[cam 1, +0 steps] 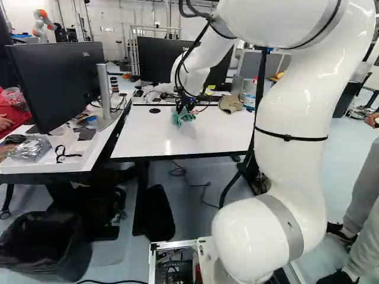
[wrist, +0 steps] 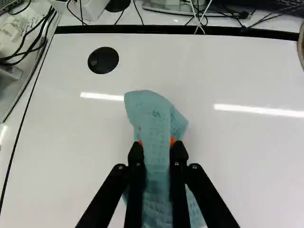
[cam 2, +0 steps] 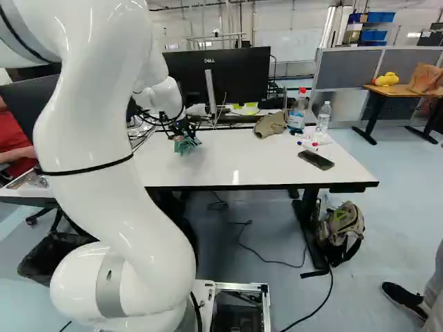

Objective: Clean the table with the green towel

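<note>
Over the white table, your gripper has the green towel pinched between 2 fingers, long axis running with them, free end ahead, so probably press down and wipe.

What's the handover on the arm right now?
Gripper: shut on the green towel, which hangs out both sides of the fingers.
Table: towel is over it; contact unclear.
Also on it, right side of the right base view: phone, cap, water bottle.
Done: towel grasped. Wiping so far: can't tell.
Left: probably wipe around those items.
</note>
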Available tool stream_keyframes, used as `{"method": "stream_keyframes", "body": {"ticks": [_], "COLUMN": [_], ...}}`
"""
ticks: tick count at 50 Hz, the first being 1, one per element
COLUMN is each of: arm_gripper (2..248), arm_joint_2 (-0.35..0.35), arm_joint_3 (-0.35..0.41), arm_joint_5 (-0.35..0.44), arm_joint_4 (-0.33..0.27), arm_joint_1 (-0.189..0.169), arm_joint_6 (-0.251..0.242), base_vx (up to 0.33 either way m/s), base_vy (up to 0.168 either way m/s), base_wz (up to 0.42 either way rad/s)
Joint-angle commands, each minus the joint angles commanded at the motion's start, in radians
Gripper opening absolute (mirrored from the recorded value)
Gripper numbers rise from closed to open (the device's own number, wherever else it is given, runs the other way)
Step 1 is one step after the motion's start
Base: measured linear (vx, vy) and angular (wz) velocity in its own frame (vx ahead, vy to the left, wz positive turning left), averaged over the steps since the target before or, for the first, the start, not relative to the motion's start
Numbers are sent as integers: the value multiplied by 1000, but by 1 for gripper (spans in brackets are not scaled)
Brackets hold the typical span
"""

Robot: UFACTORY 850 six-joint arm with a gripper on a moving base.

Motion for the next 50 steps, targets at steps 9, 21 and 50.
{"method": "stream_keyframes", "body": {"ticks": [9, 21, 50], "arm_gripper": [59, 59, 59], "arm_joint_2": [8, 19, 82], "arm_joint_3": [-12, -31, 8], "arm_joint_5": [0, 0, 0], "arm_joint_4": [0, 0, 0], "arm_joint_1": [19, 53, 137], "arm_joint_6": [0, 0, 0], "base_vx": [0, 0, 0], "base_vy": [0, 0, 0], "base_wz": [0, 0, 0]}}
